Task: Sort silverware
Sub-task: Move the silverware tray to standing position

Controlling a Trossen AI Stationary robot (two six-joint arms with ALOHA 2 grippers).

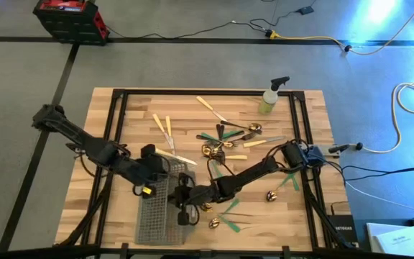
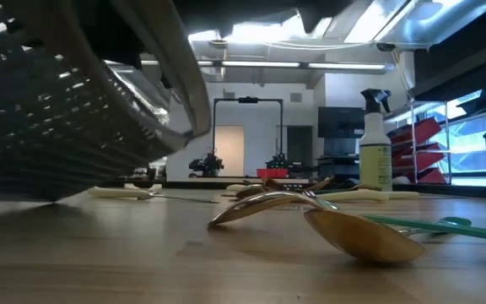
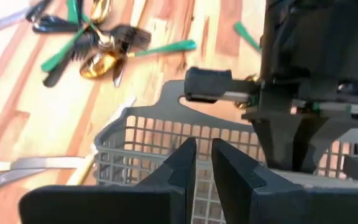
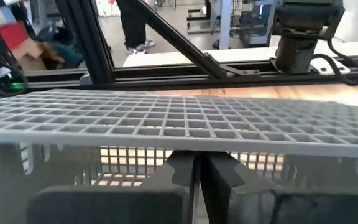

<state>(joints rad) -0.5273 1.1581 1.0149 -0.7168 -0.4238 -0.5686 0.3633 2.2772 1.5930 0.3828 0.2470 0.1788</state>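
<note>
Fingers of the left gripper point(image 1: 165, 170) sit nearly closed, empty, over the grey caddy point(image 1: 157, 216). Right gripper point(image 1: 185, 198) hangs closed at the caddy's edge, silverware point(image 1: 225, 144) scattered across the counter point(image 1: 106, 137) beyond.

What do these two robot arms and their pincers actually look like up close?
Both are slim, jointed black arms. The left arm carries a small yellow tag by its wrist; the right arm has blue cabling at its base. The left gripper has two dark, wedge-shaped fingers, as has the right gripper.
</note>
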